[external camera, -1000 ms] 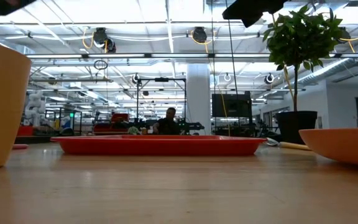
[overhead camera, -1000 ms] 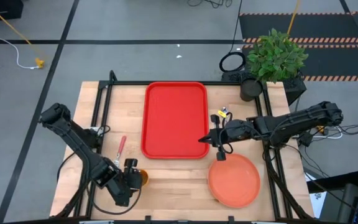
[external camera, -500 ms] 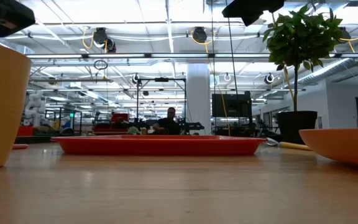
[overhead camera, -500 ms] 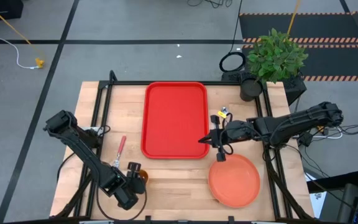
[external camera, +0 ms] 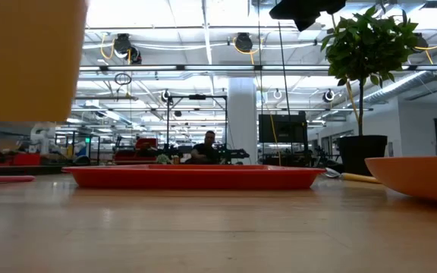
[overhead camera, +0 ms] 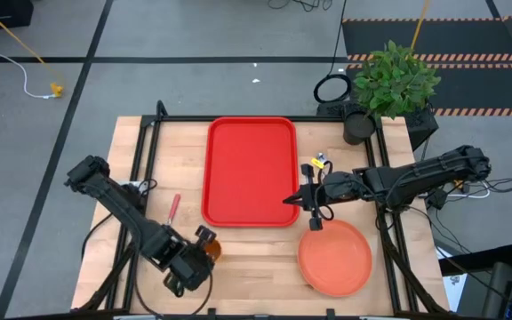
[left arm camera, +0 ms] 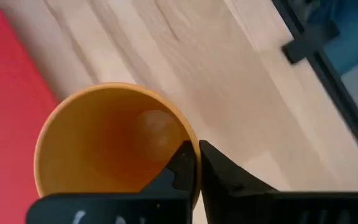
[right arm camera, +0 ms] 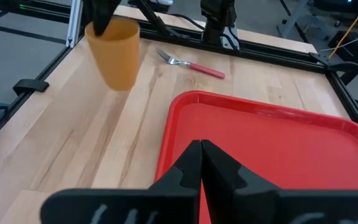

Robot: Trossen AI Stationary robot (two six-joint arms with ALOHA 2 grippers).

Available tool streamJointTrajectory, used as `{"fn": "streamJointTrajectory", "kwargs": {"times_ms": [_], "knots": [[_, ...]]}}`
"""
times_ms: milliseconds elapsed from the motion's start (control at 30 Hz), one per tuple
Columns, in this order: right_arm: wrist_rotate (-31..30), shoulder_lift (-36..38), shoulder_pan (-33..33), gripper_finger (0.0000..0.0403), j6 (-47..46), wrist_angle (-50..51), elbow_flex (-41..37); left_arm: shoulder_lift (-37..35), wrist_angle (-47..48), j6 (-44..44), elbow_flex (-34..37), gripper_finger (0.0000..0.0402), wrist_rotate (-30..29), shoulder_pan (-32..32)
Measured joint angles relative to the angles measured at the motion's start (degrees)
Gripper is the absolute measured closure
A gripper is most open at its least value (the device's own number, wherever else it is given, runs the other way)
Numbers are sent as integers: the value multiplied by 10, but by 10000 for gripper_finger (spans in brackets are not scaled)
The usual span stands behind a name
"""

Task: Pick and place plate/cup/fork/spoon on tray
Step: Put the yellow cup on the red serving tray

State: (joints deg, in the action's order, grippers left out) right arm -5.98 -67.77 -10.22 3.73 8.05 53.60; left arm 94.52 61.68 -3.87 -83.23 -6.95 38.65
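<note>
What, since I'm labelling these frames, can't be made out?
Low view: the cup is cut off by the top and left edges, the plate by the right edge.
High view: the left gripper covers most of the cup.

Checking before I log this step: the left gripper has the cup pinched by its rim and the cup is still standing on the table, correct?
Not quite. The left gripper does pinch the cup by its rim, but the cup is lifted clear of the table; the low view shows its base hanging above the wood.
</note>
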Motion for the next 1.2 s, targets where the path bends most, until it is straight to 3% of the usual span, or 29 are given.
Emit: {"fn": "streamJointTrajectory", "kwargs": {"times_ms": [167, 300, 433, 833, 1067, 1200], "knots": [[0, 0, 0, 403, 0, -1, 0, -1, 91, 106, -102, 387, -57, -41], [0, 0, 0, 403, 0, -1, 0, -1, 153, 185, -141, 394, -64, -100], [0, 0, 0, 403, -19, 0, 0, -5, 194, 223, -152, 387, -76, -178], [0, 0, 0, 403, -80, 8, 0, -8, 175, 298, -148, 383, -94, -473], [0, 0, 0, 403, -109, 4, -5, -8, 115, 353, -144, 392, -12, -625], [0, 0, 0, 403, -120, 2, -25, -8, 78, 372, -144, 381, 15, -678]]}}
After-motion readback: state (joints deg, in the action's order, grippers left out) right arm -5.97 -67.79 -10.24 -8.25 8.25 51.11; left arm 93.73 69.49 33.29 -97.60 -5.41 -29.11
